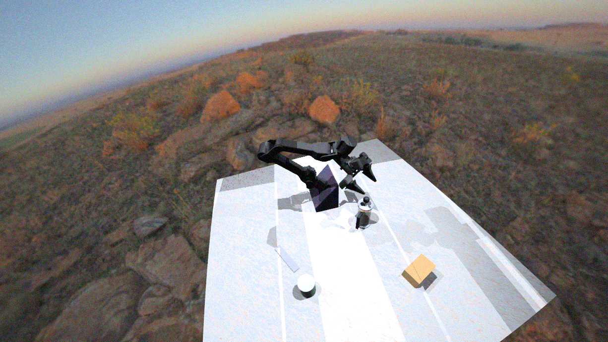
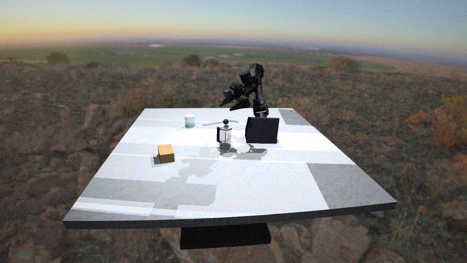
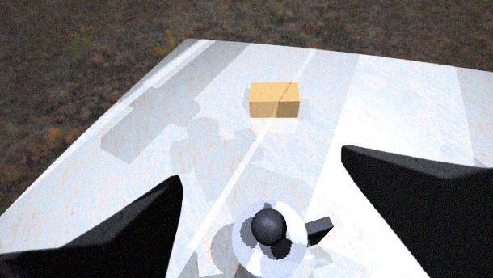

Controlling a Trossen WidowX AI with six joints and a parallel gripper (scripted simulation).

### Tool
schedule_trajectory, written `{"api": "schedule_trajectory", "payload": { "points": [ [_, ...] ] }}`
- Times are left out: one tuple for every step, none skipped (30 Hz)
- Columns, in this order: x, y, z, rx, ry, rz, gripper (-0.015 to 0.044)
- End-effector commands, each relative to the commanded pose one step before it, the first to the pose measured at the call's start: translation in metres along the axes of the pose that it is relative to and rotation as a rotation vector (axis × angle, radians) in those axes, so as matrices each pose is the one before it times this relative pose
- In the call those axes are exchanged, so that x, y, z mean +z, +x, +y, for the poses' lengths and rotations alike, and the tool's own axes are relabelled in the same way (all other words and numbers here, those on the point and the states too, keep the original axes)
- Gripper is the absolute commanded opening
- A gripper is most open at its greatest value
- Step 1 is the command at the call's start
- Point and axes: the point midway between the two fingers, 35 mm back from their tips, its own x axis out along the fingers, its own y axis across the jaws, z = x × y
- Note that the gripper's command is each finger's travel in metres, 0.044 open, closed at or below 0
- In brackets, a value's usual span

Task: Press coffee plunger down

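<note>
White marble-look table (image 2: 343, 192) carries everything, arm mounted on a dark base block (image 2: 262, 130) toward the far side. Black arm (image 1: 297, 148) is folded up over the block, wrist pitched down and forward, which keeps the wrist view on the press. Gripper (image 2: 234, 100) is spread wide and empty, hanging above and a little right of the press, well apart from it; fingers frame the knob from above without touching. Likely the letting-go part of the task, judging by the lifted open jaws. Tan box (image 2: 165, 153) sits near-left, not involved. Coffee press (image 2: 224, 138) stands upright just left of the base block, handle on its left in the exterior view. White cup (image 2: 189, 121) far-left, thin flat strip (image 2: 212, 123) beside it. Plunger knob (image 3: 268, 226) sits low, close over the lid, so the plunger looks pressed down.
</note>
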Motion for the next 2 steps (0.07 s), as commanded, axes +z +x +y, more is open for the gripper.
{"api": "schedule_trajectory", "payload": {
  "points": [
    [0.00156,-0.00446,-0.00137,-0.00392,0.0018,0.00147,0.0440],
    [0.00000,0.00000,0.00000,0.00000,0.0000,0.00000,0.0440]
  ]
}}
